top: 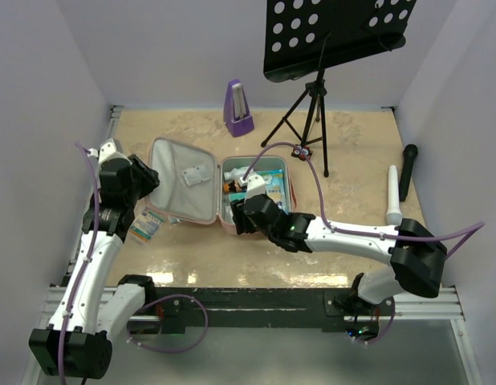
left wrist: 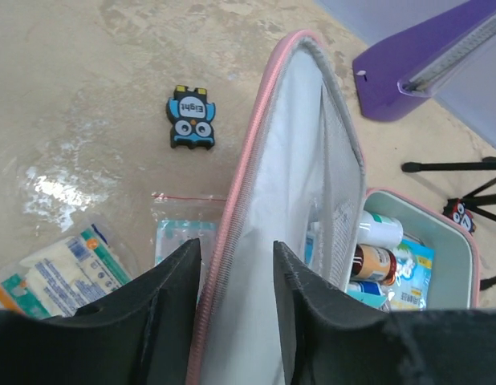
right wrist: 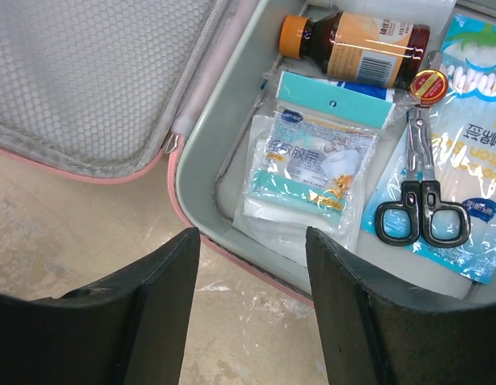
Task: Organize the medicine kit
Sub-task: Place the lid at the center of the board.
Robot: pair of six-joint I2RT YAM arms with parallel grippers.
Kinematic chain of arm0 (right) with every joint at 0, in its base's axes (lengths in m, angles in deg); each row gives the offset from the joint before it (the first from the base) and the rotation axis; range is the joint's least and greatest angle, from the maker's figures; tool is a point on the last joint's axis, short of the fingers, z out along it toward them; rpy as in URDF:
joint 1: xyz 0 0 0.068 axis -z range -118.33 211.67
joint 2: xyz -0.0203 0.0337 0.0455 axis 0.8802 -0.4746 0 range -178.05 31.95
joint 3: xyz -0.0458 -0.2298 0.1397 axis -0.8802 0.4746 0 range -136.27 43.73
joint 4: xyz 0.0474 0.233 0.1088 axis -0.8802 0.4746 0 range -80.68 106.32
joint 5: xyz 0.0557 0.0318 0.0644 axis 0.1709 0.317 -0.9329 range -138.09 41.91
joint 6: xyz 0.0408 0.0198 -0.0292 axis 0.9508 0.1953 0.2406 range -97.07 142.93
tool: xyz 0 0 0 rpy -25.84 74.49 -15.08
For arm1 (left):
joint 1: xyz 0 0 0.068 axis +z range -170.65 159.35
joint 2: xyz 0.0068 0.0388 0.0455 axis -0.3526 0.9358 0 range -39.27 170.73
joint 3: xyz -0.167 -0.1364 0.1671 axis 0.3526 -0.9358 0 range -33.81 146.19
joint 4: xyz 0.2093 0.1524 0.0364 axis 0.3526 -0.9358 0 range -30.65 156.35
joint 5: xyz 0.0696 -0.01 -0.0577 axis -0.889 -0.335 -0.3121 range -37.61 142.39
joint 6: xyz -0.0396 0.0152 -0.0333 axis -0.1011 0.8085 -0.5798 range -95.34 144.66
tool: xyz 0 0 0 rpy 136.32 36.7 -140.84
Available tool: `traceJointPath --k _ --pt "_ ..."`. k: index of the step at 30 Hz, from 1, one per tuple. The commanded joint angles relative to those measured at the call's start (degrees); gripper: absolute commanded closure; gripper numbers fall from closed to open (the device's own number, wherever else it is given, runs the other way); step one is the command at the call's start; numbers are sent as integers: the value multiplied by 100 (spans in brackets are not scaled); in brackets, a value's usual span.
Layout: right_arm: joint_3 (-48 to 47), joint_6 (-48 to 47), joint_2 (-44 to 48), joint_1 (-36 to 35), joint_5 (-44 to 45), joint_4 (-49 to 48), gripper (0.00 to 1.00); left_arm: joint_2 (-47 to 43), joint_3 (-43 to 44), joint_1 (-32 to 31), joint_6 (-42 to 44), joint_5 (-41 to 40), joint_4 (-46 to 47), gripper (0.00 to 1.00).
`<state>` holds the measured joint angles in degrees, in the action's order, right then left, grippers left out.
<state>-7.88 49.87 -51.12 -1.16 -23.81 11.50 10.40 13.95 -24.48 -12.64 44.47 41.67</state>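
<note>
Medicine kit (top: 192, 221) lies open mid-table, mesh lid (left wrist: 292, 184) on the left, tray (right wrist: 196, 172) on the right. The tray is already stocked: brown bottle (right wrist: 356, 40), gauze packet (right wrist: 312, 172), scissors (right wrist: 422, 200), blue swab bag (right wrist: 477, 136). My left gripper (left wrist: 236, 250) straddles the lid's pink rim, one finger each side, jaws at a middling gap. I can't tell if I'm pinching the rim or just around it. My right gripper (right wrist: 252, 234) hangs wide and empty over the tray's near rim, touching nothing. A white-and-green packet (left wrist: 63, 277) and a clear zip bag (left wrist: 180, 241) lie on the table (left wrist: 71, 80) just outside the lid, and a small blue owl-shaped thing (left wrist: 191, 119) lies farther off. So I judge the job part done, and the loose stuff needs to go in. Step in hand, my guess: left opens to let go of the lid while right waits over the tray. To do it well, leave the lid tipped back clear of the tray and don't drag the soft wall. Take flat packets by an edge since film looks slippery, and steer off the scissors and bottle so nothing rolls.
</note>
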Motion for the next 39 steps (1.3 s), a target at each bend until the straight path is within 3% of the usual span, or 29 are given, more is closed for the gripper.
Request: traceJointPath --k 1,7,19,22,26,33,39 --pt "20 -83 282 16 -81 -182 40 -212 101 85 161 -429 -273 49" --pt "72 -145 423 16 -98 -182 40 -449 -22 102 135 -719 -537 33" --pt "292 -321 327 16 -713 -780 41 -643 -557 120 -216 -1325 -915 30" --pt "310 -347 317 16 -845 -841 41 -363 -768 382 -357 -1432 -845 31" --pt "319 -382 440 16 -950 -859 41 173 -1023 1331 -471 -782 -511 34" --pt "345 -356 791 16 -1223 -885 41 1061 -1076 1377 -620 -913 -195 37" --pt "398 -338 1108 16 -1364 -850 41 1554 -1393 1386 -814 -667 139 29"
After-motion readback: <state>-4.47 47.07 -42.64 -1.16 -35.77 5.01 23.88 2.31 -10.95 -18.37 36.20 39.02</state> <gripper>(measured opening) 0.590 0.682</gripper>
